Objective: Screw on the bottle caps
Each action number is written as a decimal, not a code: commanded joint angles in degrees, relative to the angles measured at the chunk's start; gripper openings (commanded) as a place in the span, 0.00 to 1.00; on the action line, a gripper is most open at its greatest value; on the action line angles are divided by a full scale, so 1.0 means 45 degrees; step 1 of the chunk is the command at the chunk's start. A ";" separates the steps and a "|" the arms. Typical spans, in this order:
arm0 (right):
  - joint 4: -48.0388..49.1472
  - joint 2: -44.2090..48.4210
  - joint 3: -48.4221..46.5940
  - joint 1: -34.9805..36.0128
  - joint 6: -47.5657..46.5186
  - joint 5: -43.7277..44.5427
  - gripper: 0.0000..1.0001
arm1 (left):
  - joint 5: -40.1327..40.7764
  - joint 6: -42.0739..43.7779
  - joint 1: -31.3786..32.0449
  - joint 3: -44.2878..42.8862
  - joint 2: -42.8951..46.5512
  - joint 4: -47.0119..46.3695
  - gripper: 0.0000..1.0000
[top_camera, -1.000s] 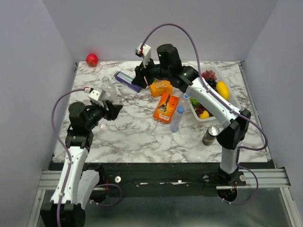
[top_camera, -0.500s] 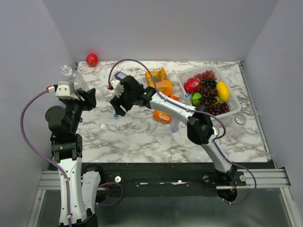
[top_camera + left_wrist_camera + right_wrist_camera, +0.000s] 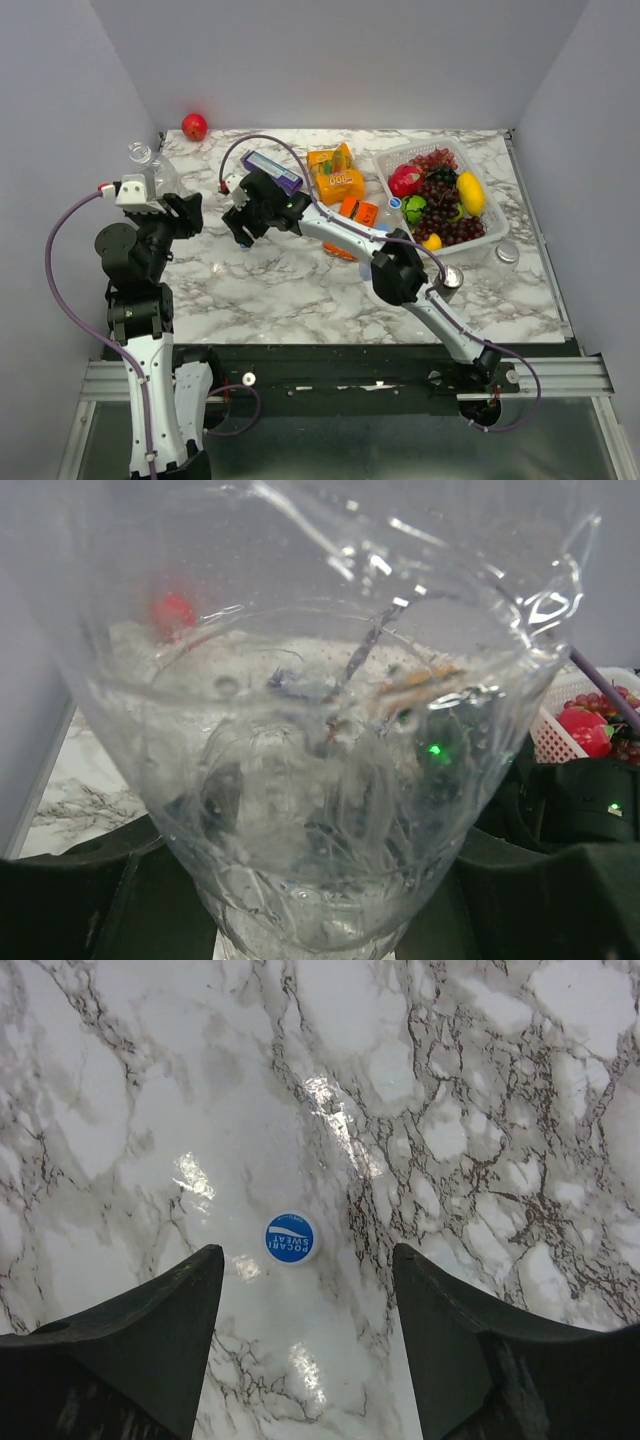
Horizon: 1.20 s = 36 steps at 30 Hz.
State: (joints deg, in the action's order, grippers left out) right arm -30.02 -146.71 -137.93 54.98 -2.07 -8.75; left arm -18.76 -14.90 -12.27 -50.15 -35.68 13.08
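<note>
A clear plastic bottle (image 3: 152, 175) is held up at the far left with my left gripper (image 3: 172, 203) shut on its body; its open neck points up and away. In the left wrist view the bottle (image 3: 320, 710) fills the frame between the dark fingers (image 3: 90, 900). My right gripper (image 3: 241, 230) hangs open, pointing down at the table's left middle. A blue bottle cap (image 3: 291, 1238) lies flat on the marble just ahead of the right gripper (image 3: 307, 1252), between its two spread fingertips and touching neither. Another blue cap (image 3: 394, 203) shows beside the basket.
A red ball (image 3: 194, 126) sits at the back left corner. A purple box (image 3: 270, 170) and orange packets (image 3: 340, 182) lie at the back middle. A white basket (image 3: 495, 238) of fruit stands at the right, with a dark can (image 3: 452, 278) and a silver lid (image 3: 508, 252) in front of it.
The right arm has swung from the back middle to the left, opened its jaws and come down over the blue cap. The left arm has lifted the bottle up to the far left.
</note>
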 commanded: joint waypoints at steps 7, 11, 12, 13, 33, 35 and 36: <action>0.0323 -0.1185 -0.0697 0.0223 0.1064 -0.0164 0.75 | -0.0634 -0.0147 -0.0183 -0.0359 -0.0254 0.0413 0.13; 0.0537 -0.1498 -0.0814 0.0340 0.1104 0.0011 0.75 | -0.0635 -0.0147 -0.0222 -0.0379 -0.0352 0.0394 0.13; 0.0596 -0.1556 -0.0833 0.0360 0.1104 0.0031 0.75 | -0.0635 -0.0128 -0.0222 -0.0379 -0.0391 0.0413 0.13; 0.0636 -0.1673 -0.0853 0.0399 0.1123 0.0089 0.75 | -0.0654 -0.0108 -0.0241 -0.0379 -0.0391 0.0413 0.13; 0.0285 -0.1342 0.0064 0.0497 -0.0282 0.0929 0.49 | -0.0908 -0.0381 -0.0554 -0.0145 -0.0567 0.0004 0.13; 0.0207 -0.1245 0.0201 0.0497 -0.0478 0.1046 0.47 | -0.0928 -0.0498 -0.0574 -0.0028 -0.0528 -0.0172 0.13; 0.0168 -0.1167 0.0356 0.0497 -0.0537 0.1085 0.47 | -0.0986 -0.0576 -0.0574 0.0011 -0.0489 -0.0192 0.14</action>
State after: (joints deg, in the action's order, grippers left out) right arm -26.55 -153.60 -138.85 56.84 -1.56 -6.55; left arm -21.17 -15.86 -14.31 -50.17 -38.76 14.94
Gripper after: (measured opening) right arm 0.478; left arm 0.623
